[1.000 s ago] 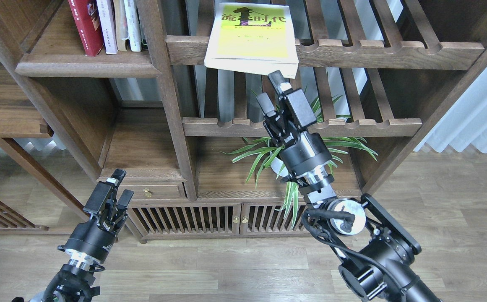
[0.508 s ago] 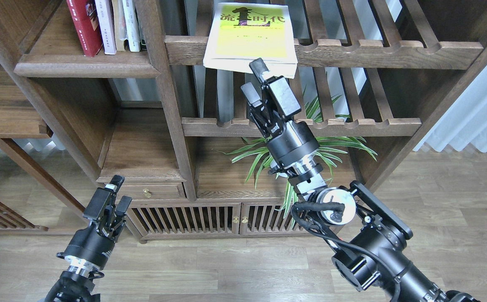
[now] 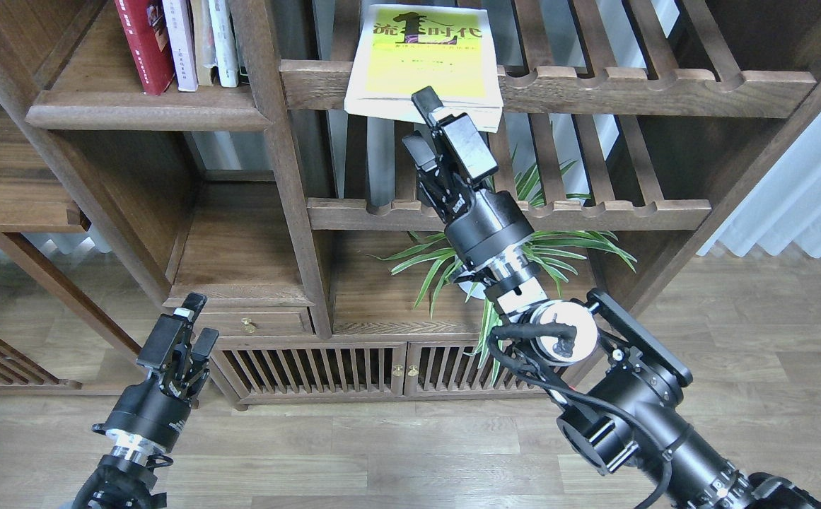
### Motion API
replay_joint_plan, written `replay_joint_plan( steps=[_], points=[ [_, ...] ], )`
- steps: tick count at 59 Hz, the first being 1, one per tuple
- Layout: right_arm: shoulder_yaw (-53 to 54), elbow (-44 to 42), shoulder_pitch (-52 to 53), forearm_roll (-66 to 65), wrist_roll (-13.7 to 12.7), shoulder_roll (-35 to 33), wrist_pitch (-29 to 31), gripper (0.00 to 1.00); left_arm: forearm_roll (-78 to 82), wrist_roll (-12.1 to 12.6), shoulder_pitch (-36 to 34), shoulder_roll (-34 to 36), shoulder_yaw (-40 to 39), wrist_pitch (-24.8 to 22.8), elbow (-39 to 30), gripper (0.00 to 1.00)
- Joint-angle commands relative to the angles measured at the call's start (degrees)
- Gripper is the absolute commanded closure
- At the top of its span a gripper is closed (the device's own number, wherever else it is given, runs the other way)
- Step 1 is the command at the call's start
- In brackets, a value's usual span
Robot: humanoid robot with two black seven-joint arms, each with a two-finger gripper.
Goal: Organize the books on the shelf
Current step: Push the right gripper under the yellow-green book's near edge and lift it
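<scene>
since a second ago the right gripper (image 3: 418, 119) is reaching up-left to the yellow-green paperback (image 3: 426, 62) lying on the far slatted rack, fingers spread, holding nothing; left gripper (image 3: 194, 324) is idling low, empty; this book is still awaiting the solid dark-brown shelf (image 3: 148, 107) where others stand.

Dark wooden bookcase (image 3: 290, 212), plank floor (image 3: 771, 353), white curtain (image 3: 806, 191)

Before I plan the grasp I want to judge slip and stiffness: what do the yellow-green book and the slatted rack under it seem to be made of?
The yellow-green book looks like a paperback: thin smooth printed cover, apparently soft, white page edges showing along its overhanging lower edge. The slatted rack looks like dark-brown wood with visible grain and a low-sheen finish; solid or veneer cannot be told. The right gripper sits just below the book's edge.
</scene>
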Motion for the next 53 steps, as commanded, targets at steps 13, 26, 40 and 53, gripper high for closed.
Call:
replay_joint_plan(
  steps=[13,26,40,53],
  points=[
    [-0.46,-1.52,2.81,0.06,0.36,0.00,-3.20,0.25,0.00,-0.28,0.04,1.14,-0.17,0.00,-0.02,0.01],
    [-1.17,-1.43,2.90,-0.03,1.51,0.00,-4.70,0.42,0.00,-0.36,-0.05,1.14,-0.26,0.00,-0.11,0.01],
    [-1.25,-1.08,3.07,-0.47,7.66,0.00,-4.52,0.80,-0.09,-0.36,0.04,1.75,-0.35,0.00,-0.46,0.01],
    [-2.57,-1.08,3.16,-1.87,7.66,0.00,-4.61,0.95,-0.09,-0.45,0.04,2.02,-1.23,0.00,-0.55,0.01]
  ],
)
